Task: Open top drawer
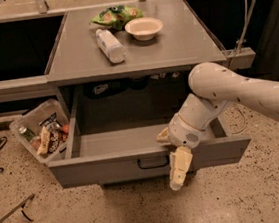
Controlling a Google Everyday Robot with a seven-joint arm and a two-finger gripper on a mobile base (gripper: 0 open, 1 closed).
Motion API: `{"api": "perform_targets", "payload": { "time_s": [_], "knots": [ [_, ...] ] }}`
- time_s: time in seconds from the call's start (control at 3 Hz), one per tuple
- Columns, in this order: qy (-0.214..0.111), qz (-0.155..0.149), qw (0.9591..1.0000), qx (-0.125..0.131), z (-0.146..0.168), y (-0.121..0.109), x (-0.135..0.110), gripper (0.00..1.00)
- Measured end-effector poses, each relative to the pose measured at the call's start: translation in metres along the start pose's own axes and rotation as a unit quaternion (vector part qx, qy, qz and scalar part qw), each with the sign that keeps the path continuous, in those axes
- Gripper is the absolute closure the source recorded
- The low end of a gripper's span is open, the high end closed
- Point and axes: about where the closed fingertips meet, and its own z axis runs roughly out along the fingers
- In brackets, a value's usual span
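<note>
Top drawer: grey metal, pulled far out from under the grey table; its inside floor is open to view.
Handle: small and black, in the middle of the drawer's front.
Gripper: cream coloured, hanging downward over the drawer's front, just to the right of the handle and apart from it; whether it is spread or closed, I cannot tell.
Arm: white, coming from the right side over the drawer's right front corner.
Bottle: lying on its side on the table, above and behind the drawer.
Bowl: pale, standing upright on the table, just to the right of the bottle.
Green bag: on the table behind both.
Bin: on the floor, just to the left of the drawer, tilted, with packets inside.
</note>
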Motion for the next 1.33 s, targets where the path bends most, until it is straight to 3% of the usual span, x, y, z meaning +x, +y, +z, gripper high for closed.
{"api": "perform_targets", "payload": {
  "time_s": [0.33,0.67,1.0,1.33],
  "knots": [
    [-0.003,0.039,0.9992,-0.013,-0.005,0.047,0.001,0.0],
    [-0.003,0.039,0.9992,-0.013,-0.006,0.046,0.001,0.0],
    [-0.003,0.06,0.998,-0.019,-0.012,0.079,-0.006,0.0],
    [-0.003,0.06,0.998,-0.019,-0.012,0.079,-0.006,0.0]
  ]
}}
